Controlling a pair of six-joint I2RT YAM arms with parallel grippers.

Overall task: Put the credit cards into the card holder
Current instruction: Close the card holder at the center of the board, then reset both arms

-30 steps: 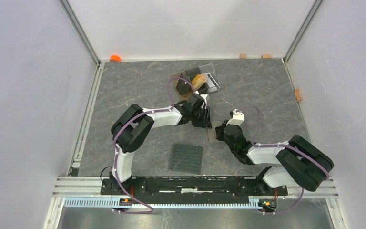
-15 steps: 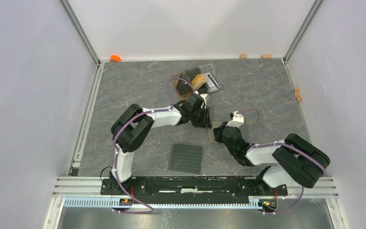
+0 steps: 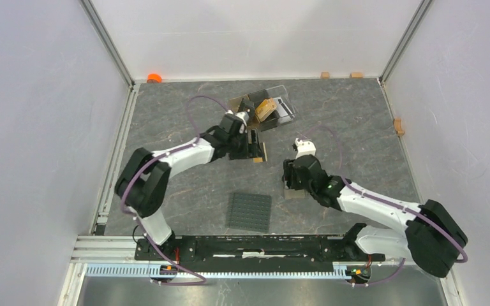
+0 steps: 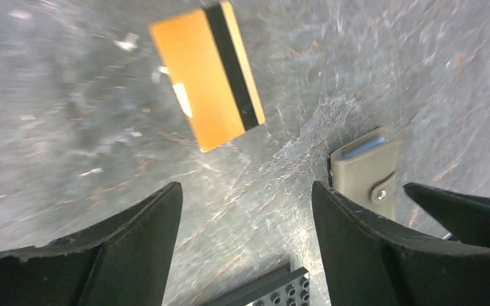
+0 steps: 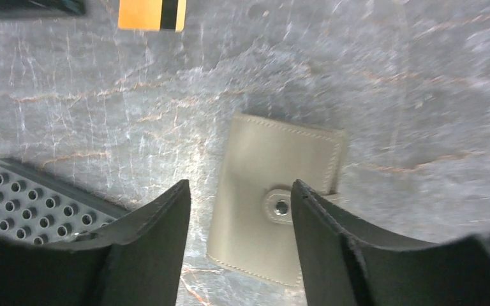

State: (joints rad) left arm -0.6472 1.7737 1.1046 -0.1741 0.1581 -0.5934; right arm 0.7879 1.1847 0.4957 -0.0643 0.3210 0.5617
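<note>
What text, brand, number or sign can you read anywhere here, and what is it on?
No readable text anywhere.
The orange card: only a small white mark, too blurred to read.
The wallet: plain, just a snap.
The grey studded mat: no marking.

The surface (image 3: 172, 121) is a dark grey slab with pale, rust-tinged veining, matt under even, diffuse light (no hard shadows show on it). Plain white panels close it in: the back wall (image 3: 255, 32), the left wall (image 3: 32, 127) and the right wall (image 3: 466, 115). At the two far corners rise aluminium posts (image 3: 107, 39), and a slotted aluminium rail (image 3: 102, 245) runs along the near edge. A small orange piece (image 3: 154, 78) sits in the far left corner. Little wooden blocks (image 3: 325, 74) stand along the far edge, with another block (image 3: 398, 126) at the right edge.
</note>
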